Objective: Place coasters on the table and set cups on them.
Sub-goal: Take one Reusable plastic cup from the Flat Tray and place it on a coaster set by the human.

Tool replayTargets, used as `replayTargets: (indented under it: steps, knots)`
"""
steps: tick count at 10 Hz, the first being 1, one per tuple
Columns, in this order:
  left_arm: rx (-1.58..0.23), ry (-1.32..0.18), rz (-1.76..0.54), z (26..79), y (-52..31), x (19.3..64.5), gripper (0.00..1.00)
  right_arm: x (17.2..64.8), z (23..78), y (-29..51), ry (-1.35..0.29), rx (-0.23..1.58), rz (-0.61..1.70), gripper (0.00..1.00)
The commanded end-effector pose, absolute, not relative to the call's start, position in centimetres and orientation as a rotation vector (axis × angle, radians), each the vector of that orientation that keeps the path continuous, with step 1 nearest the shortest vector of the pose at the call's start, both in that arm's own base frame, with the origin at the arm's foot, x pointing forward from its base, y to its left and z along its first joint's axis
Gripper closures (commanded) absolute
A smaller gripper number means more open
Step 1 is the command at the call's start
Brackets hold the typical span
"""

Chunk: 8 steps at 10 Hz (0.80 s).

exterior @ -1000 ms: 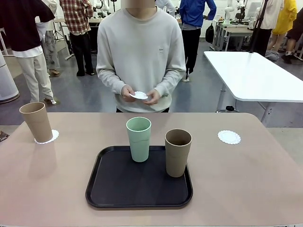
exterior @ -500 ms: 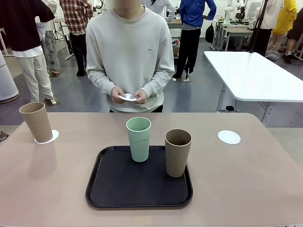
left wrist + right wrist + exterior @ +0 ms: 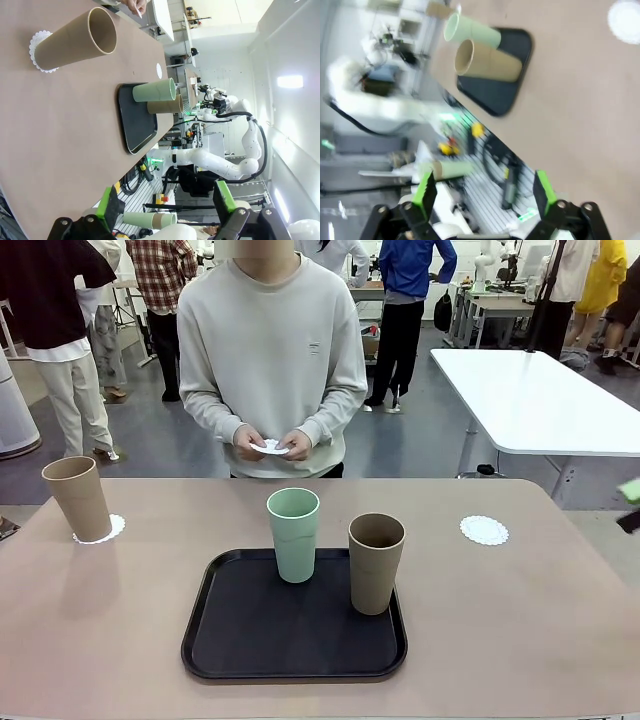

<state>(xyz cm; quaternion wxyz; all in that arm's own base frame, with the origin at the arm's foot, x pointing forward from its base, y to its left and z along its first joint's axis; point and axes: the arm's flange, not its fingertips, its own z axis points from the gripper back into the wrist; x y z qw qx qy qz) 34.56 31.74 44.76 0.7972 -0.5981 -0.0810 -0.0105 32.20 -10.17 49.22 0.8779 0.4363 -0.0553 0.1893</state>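
Observation:
On the beige table a tan cup stands on a lacy white coaster at the far left. A mint green cup and a second tan cup stand upright on the black tray. Another coaster lies bare at the far right. The person across the table holds a coaster in both hands. My left gripper hangs open, off to the side of the cup on its coaster. My right gripper is open, its fingertips at the table's right edge.
The tray sits in the middle near my edge. A white table stands behind at the right, and people stand farther back. The right wrist view is blurred, with the tray, both cups and the bare coaster in it.
The person has stepped a little to picture left, still holding the coaster. My right gripper's tip has come into the front view at the right edge.

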Motion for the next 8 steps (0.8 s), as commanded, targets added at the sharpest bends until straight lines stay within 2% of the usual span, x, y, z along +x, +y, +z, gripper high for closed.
replayTargets:
  steps: [1, 2, 4, 6, 8]
  knots:
    - [-1.298, -0.175, -0.02, 44.9, 31.8, 34.4, 0.0, 33.8, 51.8, -5.9, -0.247, 0.486, 0.809, 0.0]
    - [-1.298, -0.175, -0.02, 44.9, 31.8, 34.4, 0.0, 32.2, 52.2, -2.1, -0.26, 0.316, 1.002, 0.0]
    - [-1.298, -0.175, -0.02, 44.9, 31.8, 34.4, 0.0, 28.5, 51.0, 3.4, -0.331, 0.112, 1.244, 0.0]
    - [-1.298, -0.175, -0.02, 44.9, 31.8, 34.4, 0.0, 25.6, 49.6, 4.6, -0.387, 0.218, 1.401, 0.0]
    - [-1.298, -0.175, -0.02, 44.9, 31.8, 34.4, 0.0, 24.4, 50.0, 3.8, -0.43, 0.35, 1.44, 0.0]
